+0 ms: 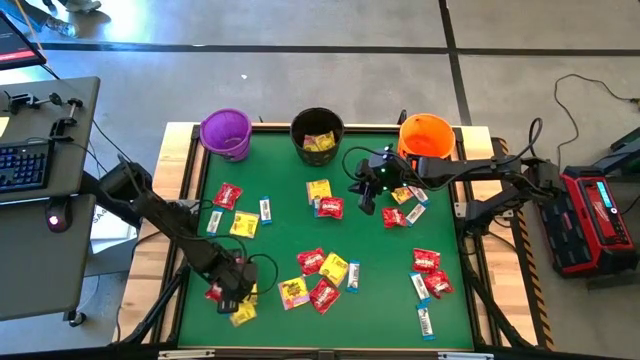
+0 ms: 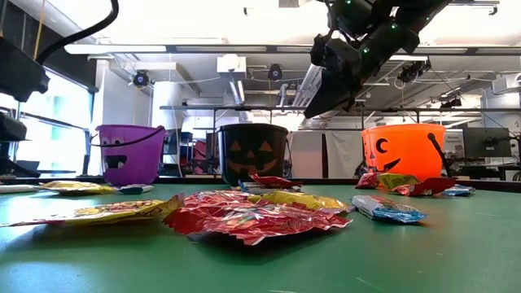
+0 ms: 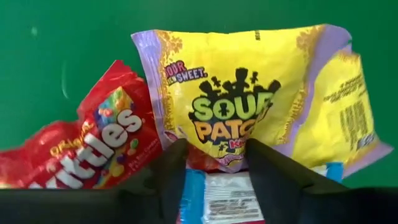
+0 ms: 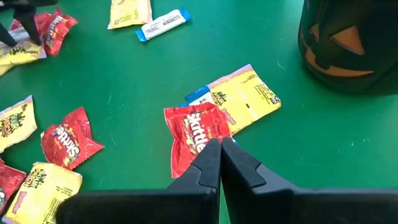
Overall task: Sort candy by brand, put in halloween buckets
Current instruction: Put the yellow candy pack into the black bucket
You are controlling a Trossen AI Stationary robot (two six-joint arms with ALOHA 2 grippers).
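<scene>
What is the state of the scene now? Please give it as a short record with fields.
left gripper: low over a heap of candy near the table's front-left corner, fingers astride a yellow packet beside a red packet
right gripper: shut, empty, raised above mid-table
purple bucket: nothing visible inside
black bucket: holds yellow packets
orange bucket: contents not visible
table: many packets unsorted

A grey concrete floor (image 1: 330,70) surrounds the green counter (image 1: 280,190); a desk with a keyboard (image 1: 22,165) stands left, ceiling lights (image 2: 203,49) glow overhead.
</scene>
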